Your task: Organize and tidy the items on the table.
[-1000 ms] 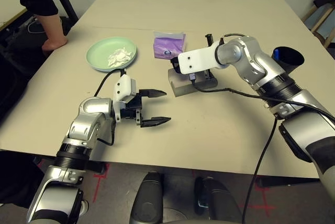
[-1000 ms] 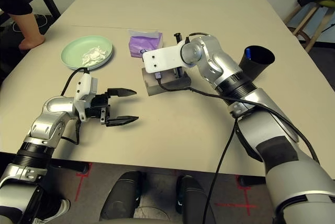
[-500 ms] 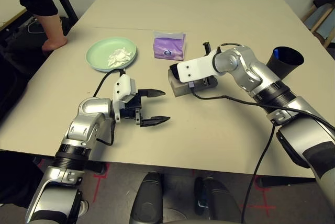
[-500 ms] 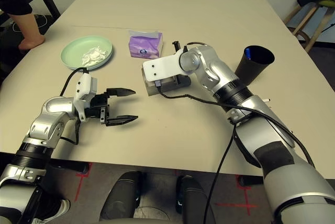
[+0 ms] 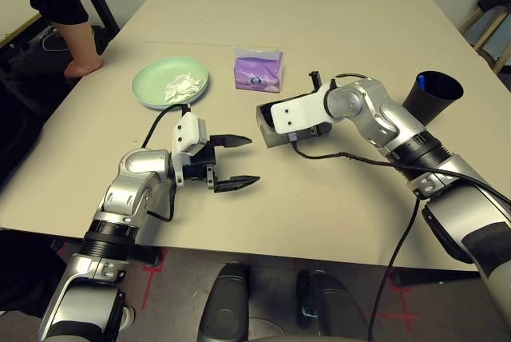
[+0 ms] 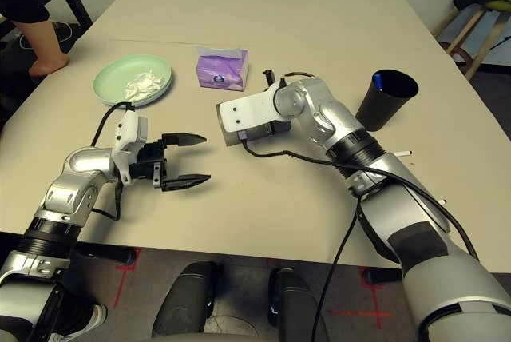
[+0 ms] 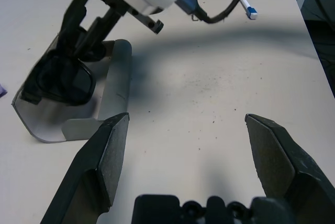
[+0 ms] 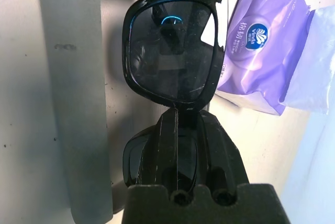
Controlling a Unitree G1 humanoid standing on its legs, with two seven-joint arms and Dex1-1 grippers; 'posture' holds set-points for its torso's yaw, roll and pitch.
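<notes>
Right gripper (image 8: 180,114): fingers clamped on the bridge of the black sunglasses (image 8: 172,46), at the open grey glasses case (image 8: 76,98). Left gripper (image 5: 238,163): fingers wide apart, nothing between them, above the table (image 5: 279,206). Purple tissue pack (image 5: 258,70) lies near the case. Green plate (image 5: 148,82) bears crumpled white tissue (image 5: 183,86). Black cup (image 5: 432,96) stands beyond the right forearm, a blue item inside. A person's hand (image 5: 83,65) rests at the table's left edge.

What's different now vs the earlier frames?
The right arm's wrist has edged down toward the robot over the glasses case; a marker has come into view beside that arm. Grip on the sunglasses, left gripper, plate, tissue pack: unchanged.
</notes>
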